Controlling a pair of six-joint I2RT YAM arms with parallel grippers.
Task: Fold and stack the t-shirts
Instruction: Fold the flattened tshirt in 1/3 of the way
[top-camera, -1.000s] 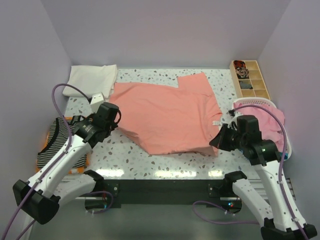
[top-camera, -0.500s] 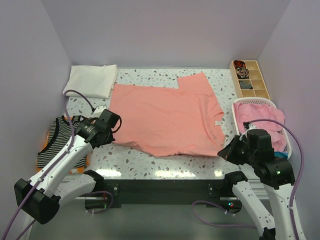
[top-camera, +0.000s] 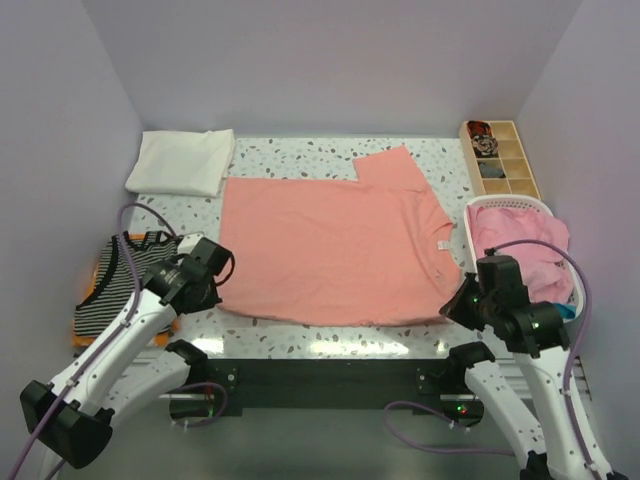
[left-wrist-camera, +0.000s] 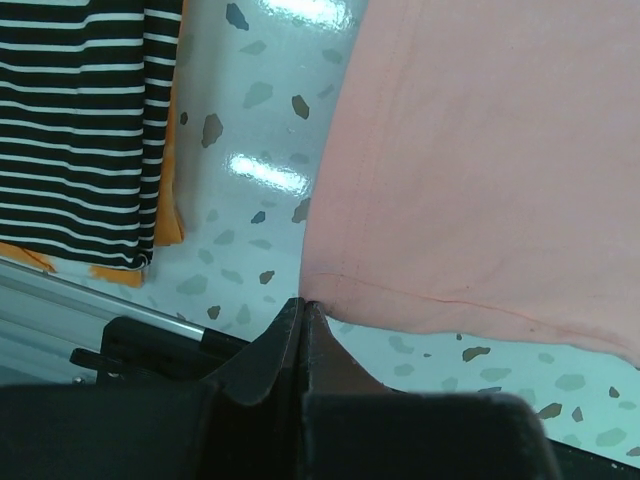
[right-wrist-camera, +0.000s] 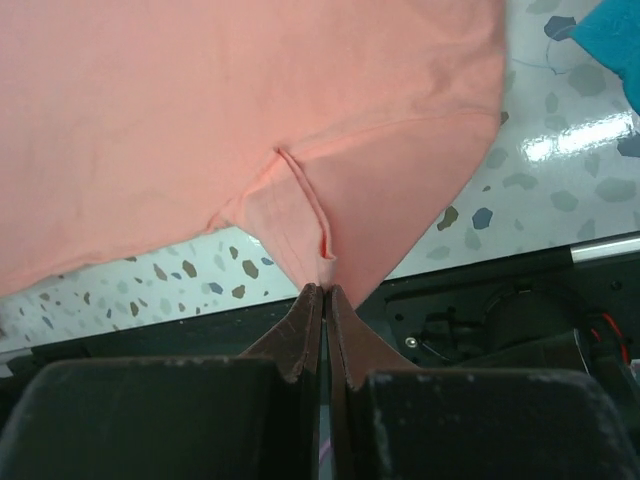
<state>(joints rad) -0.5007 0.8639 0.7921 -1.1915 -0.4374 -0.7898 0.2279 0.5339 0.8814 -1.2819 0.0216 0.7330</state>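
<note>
Salmon-pink t-shirt (top-camera: 335, 245) lies spread on the tabletop (top-camera: 290, 152). Left end effector (left-wrist-camera: 302, 308) is clamped on its near-left hem corner; right end effector (right-wrist-camera: 325, 290) pinches the near-right corner.

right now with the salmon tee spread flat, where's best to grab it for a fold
By its two near corners, from the near side: the salmon tee lies flat with that edge in easiest reach. The left gripper and right gripper are shut on those corners, so folding away looks workable.
</note>
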